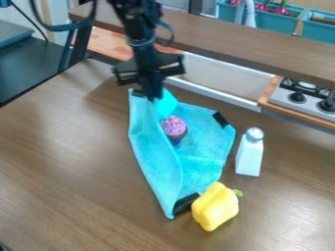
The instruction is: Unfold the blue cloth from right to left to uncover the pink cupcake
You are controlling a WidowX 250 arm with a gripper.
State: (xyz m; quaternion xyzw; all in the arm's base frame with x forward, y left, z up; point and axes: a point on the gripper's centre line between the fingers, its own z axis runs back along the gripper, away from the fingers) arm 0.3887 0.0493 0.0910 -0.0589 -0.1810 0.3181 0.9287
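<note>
At the upper middle, the black gripper point(154, 97) points down, its fingers together on the top part of a light blue cloth point(203, 147). From the fingertips a raised fold runs down the cloth's left half. A cupcake with pink-purple frosting point(174, 126) rests on the cloth, just right of that fold and below the gripper. Touching or very near the cloth's bottom corner is a yellow bell pepper point(214, 207) with a green stem. To the right of the cloth, a white shaker point(250, 153) with a silver top stands upright.
A raised brown shelf point(262, 51) crosses behind the work surface, with a toy stove point(302, 100) and a white sink area point(219, 81) beneath it. Teal planters point(272, 20) stand at the top right. A dark surface point(29, 66) lies at the upper left.
</note>
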